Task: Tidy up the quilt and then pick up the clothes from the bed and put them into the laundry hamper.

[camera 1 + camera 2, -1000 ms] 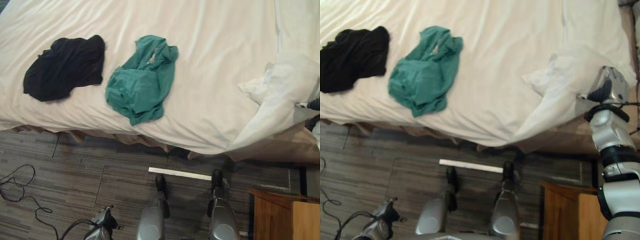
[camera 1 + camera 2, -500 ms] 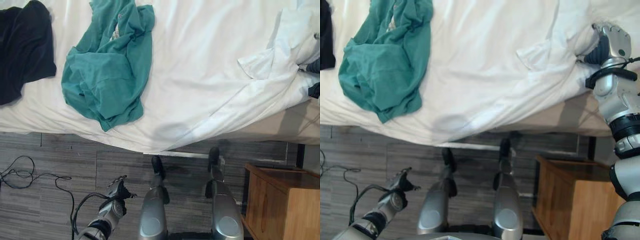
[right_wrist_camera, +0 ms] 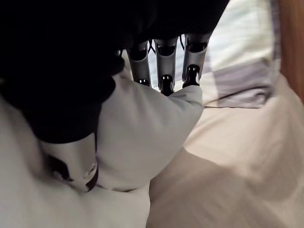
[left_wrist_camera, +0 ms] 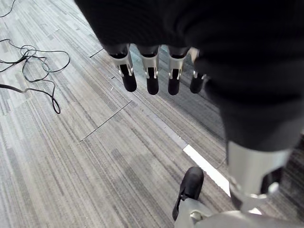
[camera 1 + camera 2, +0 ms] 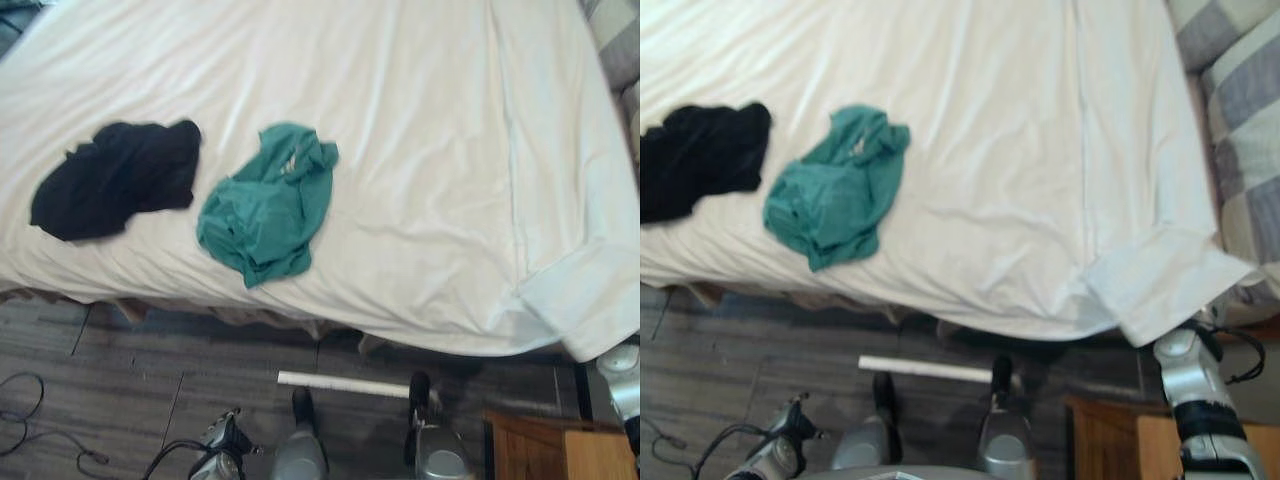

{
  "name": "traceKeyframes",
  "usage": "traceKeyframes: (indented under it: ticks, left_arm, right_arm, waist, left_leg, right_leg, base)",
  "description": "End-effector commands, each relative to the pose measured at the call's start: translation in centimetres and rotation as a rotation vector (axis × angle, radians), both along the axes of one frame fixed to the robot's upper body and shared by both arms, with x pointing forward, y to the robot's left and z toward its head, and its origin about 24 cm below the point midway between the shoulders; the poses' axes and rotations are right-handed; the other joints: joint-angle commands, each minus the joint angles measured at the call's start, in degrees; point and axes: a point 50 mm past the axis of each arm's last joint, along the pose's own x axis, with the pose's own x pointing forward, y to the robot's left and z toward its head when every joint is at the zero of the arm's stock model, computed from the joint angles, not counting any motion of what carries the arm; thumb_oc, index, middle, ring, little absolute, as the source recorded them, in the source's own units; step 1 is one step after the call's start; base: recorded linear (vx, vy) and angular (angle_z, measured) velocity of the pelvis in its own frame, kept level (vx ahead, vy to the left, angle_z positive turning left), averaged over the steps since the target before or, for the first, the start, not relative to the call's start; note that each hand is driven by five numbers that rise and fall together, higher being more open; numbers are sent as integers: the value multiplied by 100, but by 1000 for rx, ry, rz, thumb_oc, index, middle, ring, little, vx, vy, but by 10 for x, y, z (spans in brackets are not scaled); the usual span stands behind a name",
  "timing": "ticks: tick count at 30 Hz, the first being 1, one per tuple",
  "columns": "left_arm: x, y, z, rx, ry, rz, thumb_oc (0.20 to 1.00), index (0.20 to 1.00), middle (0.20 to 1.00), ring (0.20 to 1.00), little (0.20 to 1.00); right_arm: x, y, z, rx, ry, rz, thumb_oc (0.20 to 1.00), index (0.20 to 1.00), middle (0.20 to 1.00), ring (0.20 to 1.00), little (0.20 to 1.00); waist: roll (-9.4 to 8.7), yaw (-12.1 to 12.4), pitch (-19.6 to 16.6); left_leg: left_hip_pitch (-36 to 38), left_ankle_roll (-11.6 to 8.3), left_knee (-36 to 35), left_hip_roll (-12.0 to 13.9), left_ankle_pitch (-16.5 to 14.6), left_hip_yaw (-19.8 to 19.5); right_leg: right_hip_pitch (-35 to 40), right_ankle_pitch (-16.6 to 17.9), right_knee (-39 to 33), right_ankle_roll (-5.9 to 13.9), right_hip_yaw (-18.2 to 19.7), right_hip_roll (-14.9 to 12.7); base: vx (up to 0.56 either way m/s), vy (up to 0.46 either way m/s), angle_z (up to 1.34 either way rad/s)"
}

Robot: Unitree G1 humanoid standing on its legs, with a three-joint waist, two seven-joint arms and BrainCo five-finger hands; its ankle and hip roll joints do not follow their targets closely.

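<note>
Our right hand (image 3: 156, 80) has its fingers and thumb clamped on the corner of the white quilt (image 5: 420, 180); the wrist view shows the cloth bunched between the dark fingertips and the thumb below them. Half a second ago that corner was folded back on top of the bed, with the bare side of the bed showing under it. Now we have it drawn out toward the pillow end, and the quilt lies mostly spread across the bed, its corner (image 5: 1160, 285) still folded over and creased, hanging just over the edge right above our wrist. We judge the tidying step close to done; what remains is to straighten the corner and let it go.

Just past the fingertips of that hand lies the grey-and-white checked pillow (image 5: 1240, 100), beside the quilt's edge. Below and beside the wrist stands a wooden nightstand (image 5: 560, 450).

Further off along the bed, well apart from the hand, lies the crumpled green garment (image 5: 265, 205), and just beyond it, close by without clearly touching, the black garment (image 5: 115, 180). Both rest on top of the quilt near the bed's front edge, not yet picked up; the shifts between pictures look like our head moving.

Our left hand (image 4: 152, 71) hangs over the wood-patterned floor (image 4: 71, 156) with its fingers relaxed and straight, carrying nothing.
</note>
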Motion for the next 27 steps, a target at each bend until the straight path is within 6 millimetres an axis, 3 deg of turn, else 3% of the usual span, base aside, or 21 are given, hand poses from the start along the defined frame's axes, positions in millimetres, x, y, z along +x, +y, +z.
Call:
traceKeyframes:
  ticks: [1,2,5,8,11,12,13,14,15,20,27]
  left_arm:
    - [-11,5,-4,20,71,17,1000,1000,1000,1000,1000]
    - [-24,8,-7,13,103,60,1000,1000,1000,1000,1000]
    - [-43,11,-10,2,142,130,1000,1000,1000,1000,1000]
    - [-57,13,-12,2,168,169,1000,1000,1000,1000,1000]
    - [-75,10,-16,-6,208,226,1000,1000,1000,1000,1000]
    - [-75,9,-16,-7,208,223,1000,1000,1000,1000,1000]
    - [-77,6,-17,-14,217,223,1000,1000,1000,1000,1000]
    - [-76,6,-18,-14,217,222,1000,1000,1000,1000,1000]
    - [-75,3,-18,-20,215,218,1000,1000,1000,1000,1000]
    - [-64,0,-18,-22,193,209,1000,1000,1000,1000,1000]
    - [-41,2,-14,-21,153,147,1000,1000,1000,1000,1000]
  right_arm:
    - [-59,-14,-45,-41,283,-110,1000,1000,1000,1000,1000]
    - [-77,-13,-50,-69,328,-94,1000,1000,1000,1000,1000]
    - [-103,-12,-52,-72,338,-128,1000,1000,1000,1000,1000]
    - [-119,-15,-47,-77,309,-183,1000,1000,1000,1000,1000]
    - [-129,-25,-14,-160,125,-293,1000,1000,1000,1000,1000]
    - [-130,-25,-12,-162,126,-296,1000,1000,1000,1000,1000]
    - [-123,-27,11,-225,1,-315,1000,1000,1000,1000,1000]
    - [-123,-27,12,-225,1,-316,1000,1000,1000,1000,1000]
    - [-113,-25,33,-274,-121,-318,1000,1000,1000,1000,1000]
    - [-80,-10,79,-319,-409,-269,1000,1000,1000,1000,1000]
    - [-14,9,125,-325,-534,-80,1000,1000,1000,1000,1000]
  waist:
    - [-80,-250,-136]
    - [-144,-394,-243]
    - [-226,-585,-327]
    - [-260,-641,-369]
    - [-310,-808,-431]
    - [-302,-787,-425]
    - [-295,-831,-448]
    - [-293,-826,-445]
    - [-283,-837,-455]
    - [-276,-753,-499]
    - [-233,-447,-491]
  left_leg:
    - [154,-338,54,373,-309,-45]
    - [248,-335,30,384,-354,53]
    - [378,-319,24,386,-423,188]
    - [493,-301,22,387,-481,326]
    - [659,-287,9,382,-539,501]
    - [670,-287,9,382,-542,512]
    - [720,-282,6,394,-569,554]
    - [724,-282,6,395,-570,556]
    - [780,-278,6,399,-607,571]
    - [830,-262,8,385,-627,586]
    - [846,-264,13,370,-632,507]
  right_leg:
    - [-404,-708,719,624,196,-506]
    - [-344,-648,640,654,255,-525]
    - [-331,-559,558,676,393,-518]
    - [-371,-513,537,676,543,-497]
    - [-404,-466,523,676,712,-492]
    - [-401,-466,523,676,723,-491]
    - [-391,-453,507,676,735,-502]
    - [-388,-453,506,676,736,-500]
    - [-364,-446,488,676,744,-496]
    - [-341,-427,465,676,750,-513]
    - [-217,-448,414,676,634,-566]
  base:
    - [72,102,2]
    - [48,62,3]
    - [40,65,-16]
    - [21,40,-22]
    - [54,50,-23]
    - [51,40,-34]
    - [33,26,-37]
    - [59,34,-28]
    - [34,15,-12]
    - [28,7,-4]
    - [35,-15,-14]
